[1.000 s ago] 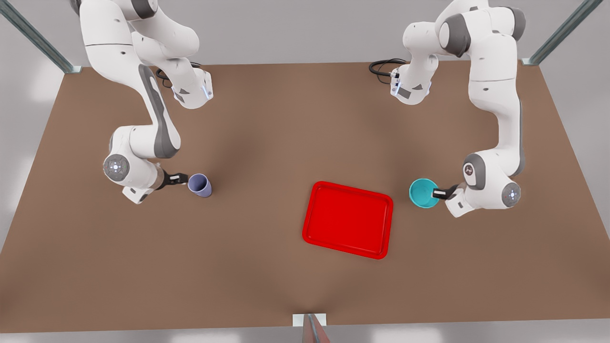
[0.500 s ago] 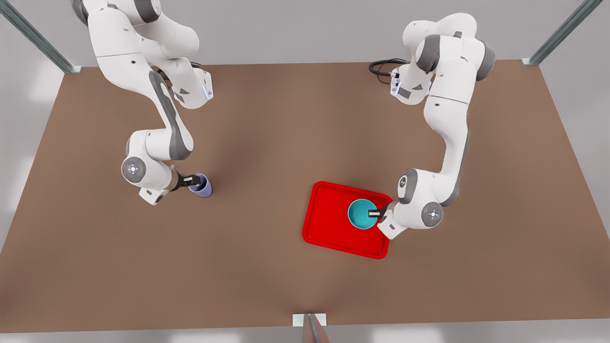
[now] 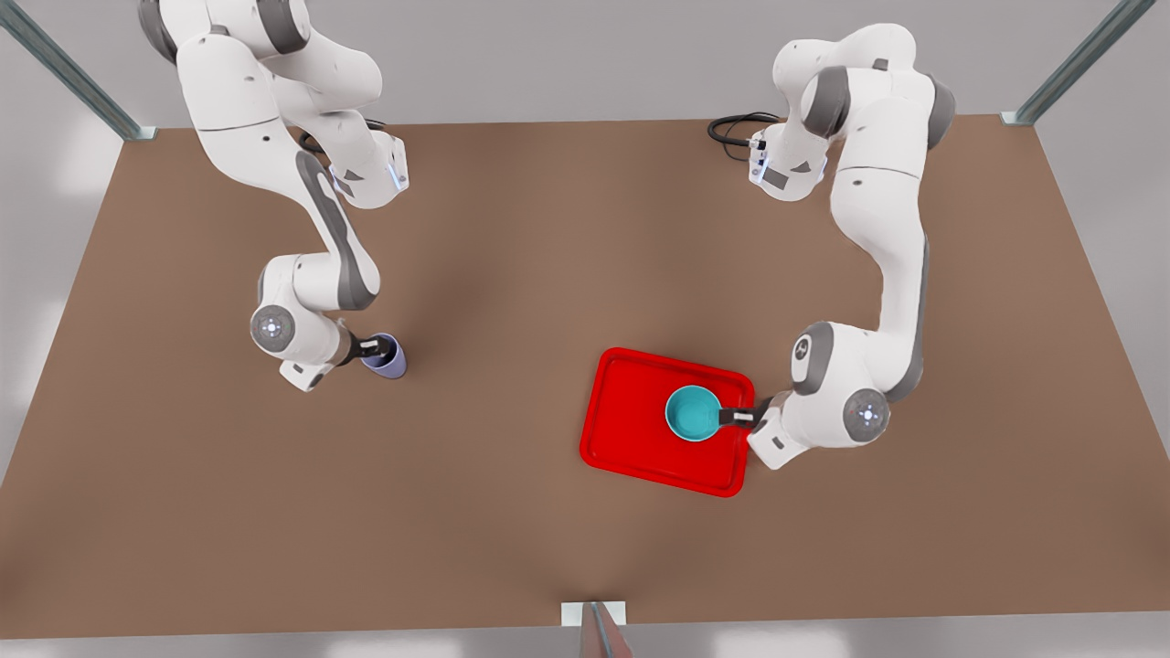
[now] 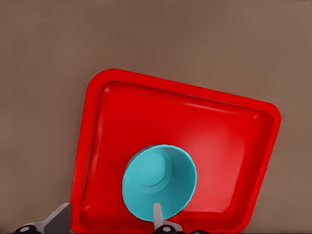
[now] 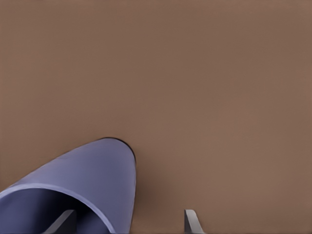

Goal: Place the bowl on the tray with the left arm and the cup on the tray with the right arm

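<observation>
The turquoise bowl [image 3: 692,413] [image 4: 158,180] sits upright inside the red tray [image 3: 640,411] [image 4: 219,146], near the tray's side toward the front view's right. My left gripper [image 3: 737,418] [image 4: 107,220] is open at the bowl's rim, with one finger inside the bowl and the other well outside it. The lavender cup [image 3: 388,358] [image 5: 97,170] stands on the brown table at the front view's left, away from the tray. My right gripper [image 3: 373,347] [image 5: 129,222] is open astride the cup's wall, one finger inside and one outside.
A black cable [image 3: 736,128] coils at the back of the table beside the arm base there. Metal frame posts [image 3: 1079,59] rise at the back corners. A small bracket [image 3: 594,614] sits on the front edge. Bare table lies between cup and tray.
The left arm carried the bowl from the table onto the tray, let go and drew back slightly. The right arm closed in on the cup until its fingers straddled the wall.
</observation>
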